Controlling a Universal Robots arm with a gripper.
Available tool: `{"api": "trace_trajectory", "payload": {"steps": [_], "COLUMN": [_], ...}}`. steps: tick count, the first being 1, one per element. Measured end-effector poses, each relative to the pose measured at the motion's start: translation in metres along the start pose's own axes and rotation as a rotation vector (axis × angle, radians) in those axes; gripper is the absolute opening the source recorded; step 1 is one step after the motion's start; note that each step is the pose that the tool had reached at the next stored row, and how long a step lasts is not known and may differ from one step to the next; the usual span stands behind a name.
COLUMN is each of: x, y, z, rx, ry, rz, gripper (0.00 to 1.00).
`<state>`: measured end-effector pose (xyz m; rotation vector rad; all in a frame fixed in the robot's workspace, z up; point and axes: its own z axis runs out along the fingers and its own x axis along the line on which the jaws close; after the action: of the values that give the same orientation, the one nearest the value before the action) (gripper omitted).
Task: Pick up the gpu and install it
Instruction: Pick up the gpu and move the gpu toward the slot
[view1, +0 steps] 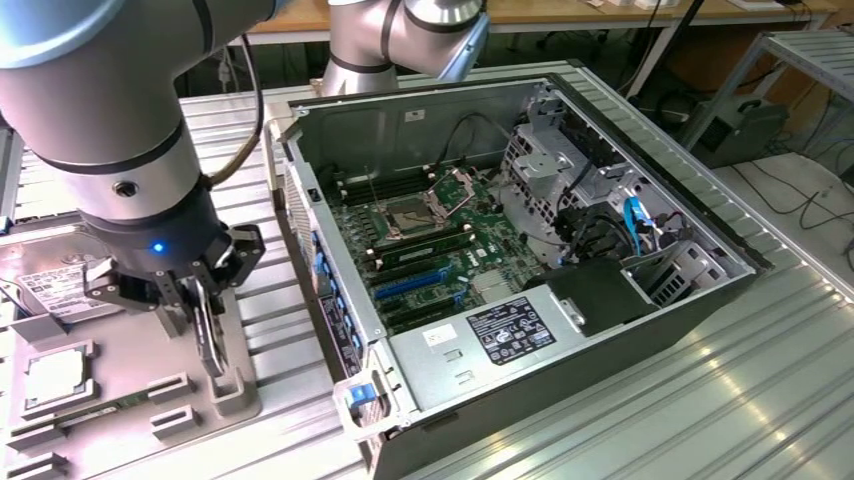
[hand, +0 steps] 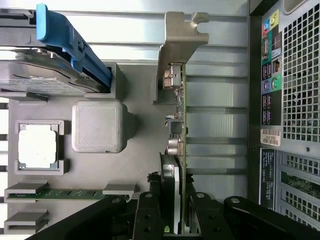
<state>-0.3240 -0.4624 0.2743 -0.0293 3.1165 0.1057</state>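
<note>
Nearest: tool (hand: 172, 205), fingers clamped narrowly on the gpu (hand: 181, 120), card edge-on, fan shroud largely hidden between them. Card upright over grey holder tray (hand: 135, 95), beside open computer case (view1: 387, 130); whether it touches the tray is unclear.

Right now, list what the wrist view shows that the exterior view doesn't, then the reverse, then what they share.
Wrist view: the gpu edge-on with its silver bracket and ports, and the case's meshed rear panel with coloured jacks. Exterior view: the open case's motherboard and power supply. Shared: the hand clamped on the gpu, upright at the grey tray, plus the CPU chip, RAM stick and hard drive.
</note>
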Motion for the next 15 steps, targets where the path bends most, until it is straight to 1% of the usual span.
{"api": "trace_trajectory", "payload": {"steps": [8, 9, 13, 15], "x": [0.0, 0.0, -0.001, -0.001], "y": [0.0011, 0.0014, 0.0018, 0.002], "z": [-0.0164, -0.0203, -0.0272, -0.029], "rx": [-0.0037, -0.0042, -0.0048, -0.0054], "ry": [-0.0001, -0.0001, 0.0, -0.0001], "rz": [0.0, 0.0, 0.0, 0.0], "gripper": [0.28, 0.28, 0.28, 0.28]}}
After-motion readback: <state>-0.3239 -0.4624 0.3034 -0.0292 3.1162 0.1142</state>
